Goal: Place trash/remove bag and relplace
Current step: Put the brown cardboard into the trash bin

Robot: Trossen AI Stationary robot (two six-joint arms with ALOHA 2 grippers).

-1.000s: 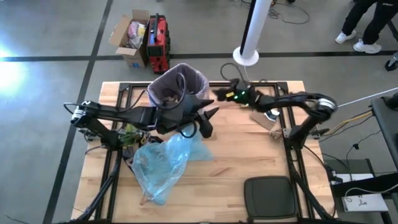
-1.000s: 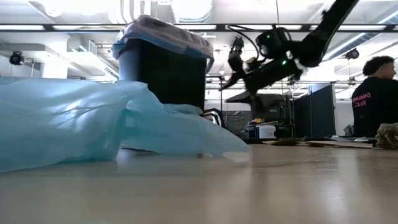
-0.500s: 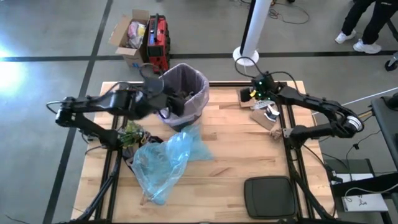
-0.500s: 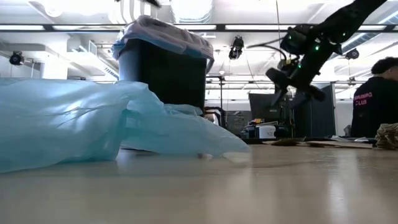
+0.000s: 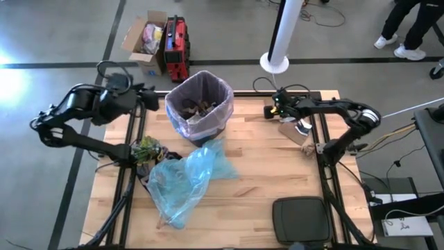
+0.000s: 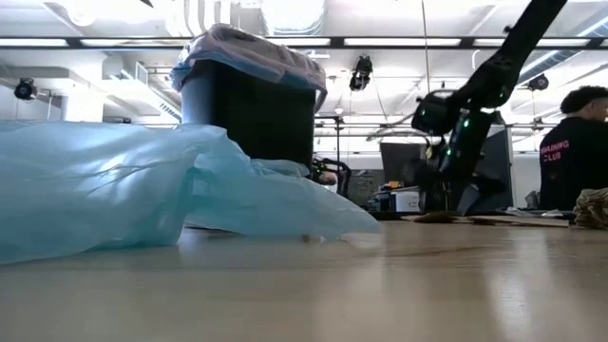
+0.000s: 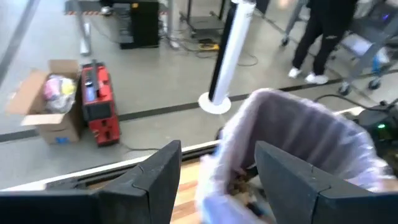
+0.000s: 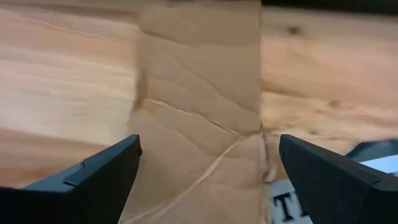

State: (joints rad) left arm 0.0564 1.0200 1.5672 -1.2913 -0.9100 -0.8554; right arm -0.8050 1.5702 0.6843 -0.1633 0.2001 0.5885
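Right claw [image 8: 205, 162], fingers spread wide, hovers over crumpled brown paper trash [image 8: 199, 118] at the worktop's [image 5: 263, 173] far right. Left claw [image 7: 217, 180], parted and empty, sits left of the bin's pink bag [image 5: 201, 104].

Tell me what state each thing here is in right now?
Bin: upright, lined with the pink bag, trash inside.
Blue bag: crumpled flat on the table.
Brown paper: flat on the table, under the right pincer.
Left pincer: open, empty, beside the bin.
Right pincer: open wide, empty, above the paper.
Cardboard box: open, on the floor.
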